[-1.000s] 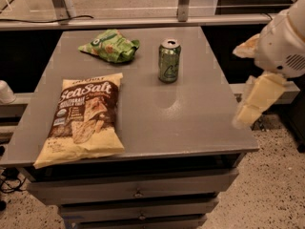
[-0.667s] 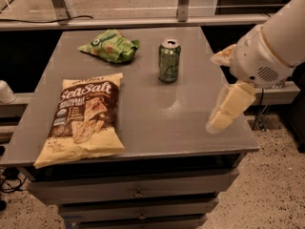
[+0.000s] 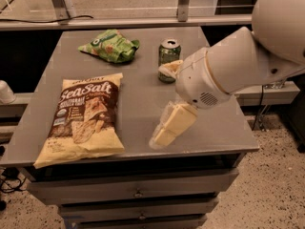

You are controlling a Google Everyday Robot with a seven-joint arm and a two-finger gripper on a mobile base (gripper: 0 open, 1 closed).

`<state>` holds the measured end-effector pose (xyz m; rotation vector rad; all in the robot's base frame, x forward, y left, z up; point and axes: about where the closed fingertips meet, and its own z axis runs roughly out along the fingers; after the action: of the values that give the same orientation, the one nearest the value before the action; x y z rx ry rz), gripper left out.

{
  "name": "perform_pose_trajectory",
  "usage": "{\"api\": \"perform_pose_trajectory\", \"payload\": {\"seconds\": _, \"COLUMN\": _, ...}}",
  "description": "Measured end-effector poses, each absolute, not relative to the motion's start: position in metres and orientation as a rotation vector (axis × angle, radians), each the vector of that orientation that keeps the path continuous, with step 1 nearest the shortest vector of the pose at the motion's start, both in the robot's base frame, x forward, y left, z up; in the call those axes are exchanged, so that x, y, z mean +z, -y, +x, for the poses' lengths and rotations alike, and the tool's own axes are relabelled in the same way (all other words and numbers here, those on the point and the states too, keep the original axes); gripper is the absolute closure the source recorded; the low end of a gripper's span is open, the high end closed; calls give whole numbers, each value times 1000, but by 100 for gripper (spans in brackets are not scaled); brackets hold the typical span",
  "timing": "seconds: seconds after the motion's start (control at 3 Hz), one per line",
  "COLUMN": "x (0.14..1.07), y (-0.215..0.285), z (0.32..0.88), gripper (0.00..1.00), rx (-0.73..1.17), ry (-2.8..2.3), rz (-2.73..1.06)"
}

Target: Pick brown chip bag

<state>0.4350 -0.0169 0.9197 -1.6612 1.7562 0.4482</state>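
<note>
Camera view: end effector [image 3: 161, 105], spread apart, has swung over the table [image 3: 138, 87] nearer the brown chip bag [image 3: 83, 118].

The chip bag [image 3: 83, 118] has a dark brown front with white lettering, pale yellow edges and tan chip pictures. The green bag [image 3: 110, 46] is bright green with paler markings. The can [image 3: 169, 56] is green with a silver top. The desk [image 3: 138, 94] is plain grey, and so are its drawers [image 3: 133, 191]. The pincer [image 3: 163, 104], over the desk's right half near the can, has pale yellow fingers [image 3: 172, 124] spread apart, on a white arm [image 3: 238, 66]. The floor [image 3: 276, 190] is beige with dark speckles
</note>
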Motion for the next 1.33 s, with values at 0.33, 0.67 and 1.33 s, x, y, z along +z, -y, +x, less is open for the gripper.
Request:
{"api": "perform_pose_trajectory", "payload": {"seconds": 0.33, "x": 920, "y": 18, "z": 435, "gripper": 0, "rx": 446, "ry": -1757, "rz": -1662}}
{"api": "perform_pose_trajectory", "payload": {"seconds": 0.67, "x": 916, "y": 8, "z": 435, "gripper": 0, "rx": 380, "ry": -1686, "rz": -1744}}
{"api": "perform_pose_trajectory", "payload": {"seconds": 1.33, "x": 881, "y": -54, "z": 461, "gripper": 0, "rx": 326, "ry": -1450, "rz": -1943}}
